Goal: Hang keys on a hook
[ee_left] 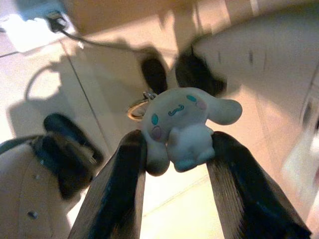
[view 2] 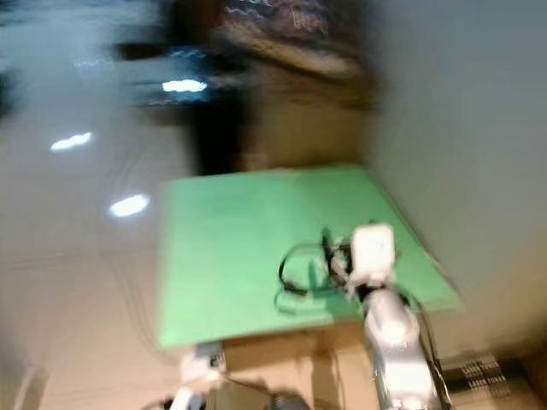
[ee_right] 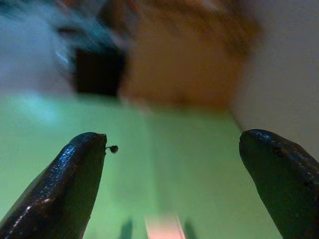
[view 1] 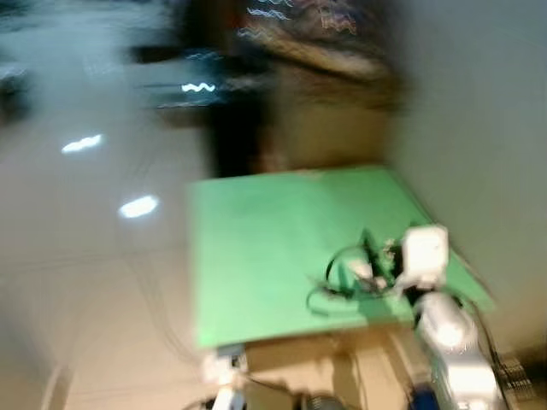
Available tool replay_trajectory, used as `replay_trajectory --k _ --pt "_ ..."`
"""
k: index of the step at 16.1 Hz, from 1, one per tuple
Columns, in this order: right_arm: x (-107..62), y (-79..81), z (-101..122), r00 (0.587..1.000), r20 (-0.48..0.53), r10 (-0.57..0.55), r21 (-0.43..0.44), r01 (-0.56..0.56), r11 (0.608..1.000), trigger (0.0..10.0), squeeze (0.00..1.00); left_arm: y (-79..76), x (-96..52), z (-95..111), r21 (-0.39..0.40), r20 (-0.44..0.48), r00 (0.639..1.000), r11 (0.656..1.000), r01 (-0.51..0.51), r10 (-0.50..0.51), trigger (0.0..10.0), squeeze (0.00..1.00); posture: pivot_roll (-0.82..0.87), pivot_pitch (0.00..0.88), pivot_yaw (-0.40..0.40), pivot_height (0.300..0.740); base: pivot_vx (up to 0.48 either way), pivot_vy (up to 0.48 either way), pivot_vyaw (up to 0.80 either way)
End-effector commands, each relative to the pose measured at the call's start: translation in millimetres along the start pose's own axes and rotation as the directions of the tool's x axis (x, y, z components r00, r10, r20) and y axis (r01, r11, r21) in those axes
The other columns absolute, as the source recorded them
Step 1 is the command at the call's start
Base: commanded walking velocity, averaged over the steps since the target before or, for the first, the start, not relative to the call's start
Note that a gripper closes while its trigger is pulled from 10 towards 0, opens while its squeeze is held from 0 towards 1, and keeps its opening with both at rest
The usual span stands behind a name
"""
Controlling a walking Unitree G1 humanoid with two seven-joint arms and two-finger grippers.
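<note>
Fingers (ee_left: pixel 119 189) of the left pincer (ee_left: pixel 177 159) clamp a white plush charm (ee_left: pixel 182 124), a long-eared figure with blue eyes and pink cheeks. Beside the charm's head a brass key ring (ee_left: pixel 135 108) hangs from it, so the keys sit in this pincer's grip, down over the pale tiled floor (ee_left: pixel 99 99). On that floor lie a dark cable (ee_left: pixel 94 42) and the shadows of the arm. The left wrist (view 1: pixel 224 371) shows low in the head views, just below the near edge of the desk (view 1: pixel 256 248).

The right pincer (ee_right: pixel 174 164) stands wide open, its two black fingers (ee_right: pixel 65 194) well apart with nothing between them, hovering over the green desk top. In the head views the right pincer (view 1: pixel 359 265) reaches over the desk near its near right corner, with the silver right arm (view 1: pixel 453 342) rising from below that corner.

The head views are blurred. Beyond the far edge of the desk stands brown furniture (view 1: pixel 325 120), too smeared to name. A pale wall (view 1: pixel 479 128) runs along the desk's right edge.
</note>
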State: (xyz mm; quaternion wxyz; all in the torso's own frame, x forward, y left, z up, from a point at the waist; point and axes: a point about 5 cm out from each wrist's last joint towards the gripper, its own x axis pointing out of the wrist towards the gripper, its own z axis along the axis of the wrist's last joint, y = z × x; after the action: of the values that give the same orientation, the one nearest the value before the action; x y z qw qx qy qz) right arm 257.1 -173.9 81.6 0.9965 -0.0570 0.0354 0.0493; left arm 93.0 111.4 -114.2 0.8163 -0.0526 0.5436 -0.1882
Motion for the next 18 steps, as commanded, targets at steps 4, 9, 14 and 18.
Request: replay_trajectory --k 4,9,14,18 --pt "0.0 6.0 -24 0.996 -0.076 0.046 0.035 -0.043 0.998 10.0 0.0 -6.8 -69.8 293 0.175 0.817 0.57 0.978 -0.11 -0.082 10.0 0.0 -0.13 0.0 0.0 0.74 -0.148 0.0 0.0" --pt "3.4 6.7 -27 0.996 -0.068 0.058 0.036 -0.055 0.998 10.0 0.0 -11.7 -69.3 295 0.182 0.819 0.566 0.978 -0.101 -0.094 10.0 0.0 -0.14 0.0 0.0 0.74 -0.389 0.0 0.0" --pt "3.8 6.5 -28 0.996 -0.067 0.059 0.036 -0.056 0.998 10.0 0.0 -13.1 -69.1 295 0.185 0.819 0.565 0.978 -0.098 -0.099 10.0 0.0 -0.14 0.0 0.06 0.74 -0.398 0.0 0.0" --pt "3.8 6.5 -28 0.996 -0.067 0.059 0.036 -0.056 0.998 10.0 0.0 -13.1 -69.1 295 0.185 0.819 0.565 0.978 -0.098 -0.099 10.0 0.0 -0.14 0.0 0.06 0.74 -0.398 0.0 0.0"
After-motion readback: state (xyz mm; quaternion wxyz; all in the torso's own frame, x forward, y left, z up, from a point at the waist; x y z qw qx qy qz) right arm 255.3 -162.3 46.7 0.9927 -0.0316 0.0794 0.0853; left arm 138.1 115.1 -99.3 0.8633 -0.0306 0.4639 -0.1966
